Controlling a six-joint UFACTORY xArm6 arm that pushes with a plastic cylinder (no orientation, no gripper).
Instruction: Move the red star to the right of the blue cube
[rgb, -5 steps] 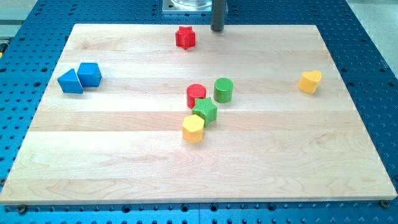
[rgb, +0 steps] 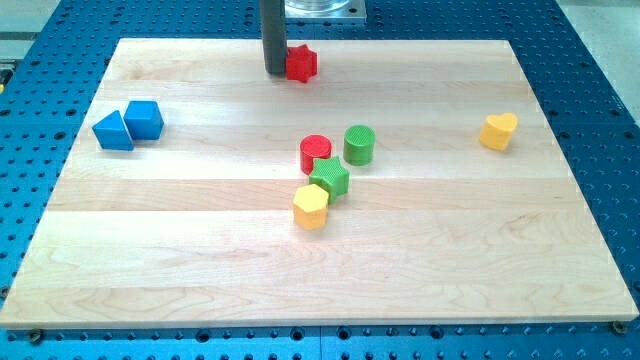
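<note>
The red star (rgb: 301, 63) sits near the top edge of the wooden board (rgb: 200, 250), left of centre. My tip (rgb: 274, 71) is right beside the star's left side, touching or nearly touching it. The blue cube (rgb: 144, 119) is at the view's left, with a blue triangular block (rgb: 113, 131) touching its left side. The star is far to the right of and above the blue cube.
A red cylinder (rgb: 315, 153), green cylinder (rgb: 359, 144), green star-like block (rgb: 329, 178) and yellow hexagonal block (rgb: 311, 206) cluster at the board's middle. A yellow heart-shaped block (rgb: 498, 131) lies at the right. Blue perforated table surrounds the board.
My tip has moved from the star's upper right to its left side. The star has barely shifted. The other blocks have not moved.
</note>
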